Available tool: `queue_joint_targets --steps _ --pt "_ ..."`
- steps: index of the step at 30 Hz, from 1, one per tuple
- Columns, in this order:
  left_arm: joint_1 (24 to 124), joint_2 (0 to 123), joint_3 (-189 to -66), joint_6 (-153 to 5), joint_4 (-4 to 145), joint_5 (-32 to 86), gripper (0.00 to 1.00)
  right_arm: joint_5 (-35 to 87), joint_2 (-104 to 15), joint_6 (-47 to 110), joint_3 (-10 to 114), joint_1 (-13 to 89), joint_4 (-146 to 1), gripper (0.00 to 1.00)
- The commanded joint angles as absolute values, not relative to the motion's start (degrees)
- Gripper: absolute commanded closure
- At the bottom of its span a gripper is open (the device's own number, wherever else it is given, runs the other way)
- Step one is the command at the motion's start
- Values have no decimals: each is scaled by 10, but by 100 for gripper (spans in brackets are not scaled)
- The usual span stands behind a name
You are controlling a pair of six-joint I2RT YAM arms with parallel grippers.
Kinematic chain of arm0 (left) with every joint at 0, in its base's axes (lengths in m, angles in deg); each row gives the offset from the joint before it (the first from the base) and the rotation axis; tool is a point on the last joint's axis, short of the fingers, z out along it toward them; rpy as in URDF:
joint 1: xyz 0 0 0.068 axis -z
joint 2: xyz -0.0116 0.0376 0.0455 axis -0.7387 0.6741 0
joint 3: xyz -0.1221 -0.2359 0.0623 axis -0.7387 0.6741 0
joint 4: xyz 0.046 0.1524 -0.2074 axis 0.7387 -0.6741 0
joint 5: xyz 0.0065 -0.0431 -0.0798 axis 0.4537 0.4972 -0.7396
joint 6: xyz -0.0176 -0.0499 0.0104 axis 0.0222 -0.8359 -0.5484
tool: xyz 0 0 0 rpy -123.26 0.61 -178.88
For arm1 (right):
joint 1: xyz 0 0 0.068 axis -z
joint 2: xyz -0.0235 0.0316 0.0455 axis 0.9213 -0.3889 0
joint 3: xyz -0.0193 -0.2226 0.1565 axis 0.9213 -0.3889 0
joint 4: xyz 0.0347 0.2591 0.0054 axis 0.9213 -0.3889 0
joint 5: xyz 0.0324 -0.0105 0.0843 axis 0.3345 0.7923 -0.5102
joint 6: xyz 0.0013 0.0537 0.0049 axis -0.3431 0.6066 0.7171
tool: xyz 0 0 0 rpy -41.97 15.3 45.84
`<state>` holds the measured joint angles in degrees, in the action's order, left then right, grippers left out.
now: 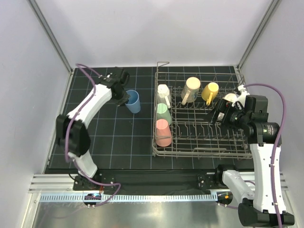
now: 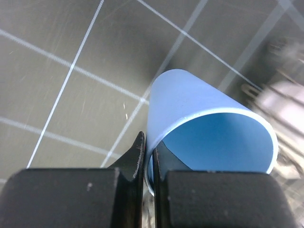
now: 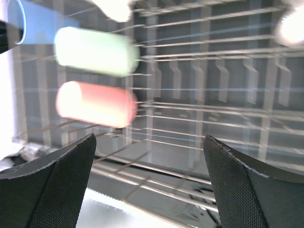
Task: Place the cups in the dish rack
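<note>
We see pastel cups (image 1: 163,133) in the grey wire dish rack (image 1: 237,151)
Left hand (image 2: 148,156) clamps the blue plastic cup (image 2: 199,133) by its rim; right hand (image 1: 224,116) gapes

blurred: dish rack (image 3: 223,78), pink cup (image 3: 95,104) | cropped: blue cup (image 3: 35,26)

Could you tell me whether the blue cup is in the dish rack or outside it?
Outside: the blue cup is above the mat left of the dish rack, the left hand pinching its rim.
</note>
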<state>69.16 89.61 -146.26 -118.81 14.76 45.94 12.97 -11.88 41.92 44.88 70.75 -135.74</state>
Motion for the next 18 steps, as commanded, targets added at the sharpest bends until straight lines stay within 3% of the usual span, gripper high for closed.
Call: queue_joint_targets --steps 1,5,7,13,18 --pt "691 755 -1438 -1192 159 455 100 9 -132 425 452 696 -1285 7" --pt "689 648 -1436 -1195 165 434 100 -38 -160 463 457 669 -1223 7" --pt "689 609 -1449 -1196 168 384 100 -39 -185 485 477 607 -1194 7" --pt "688 491 -1368 -1221 360 203 100 -55 -254 541 548 468 -1100 7" --pt "689 432 -1303 -1258 520 103 100 -150 -271 612 559 431 -927 3"
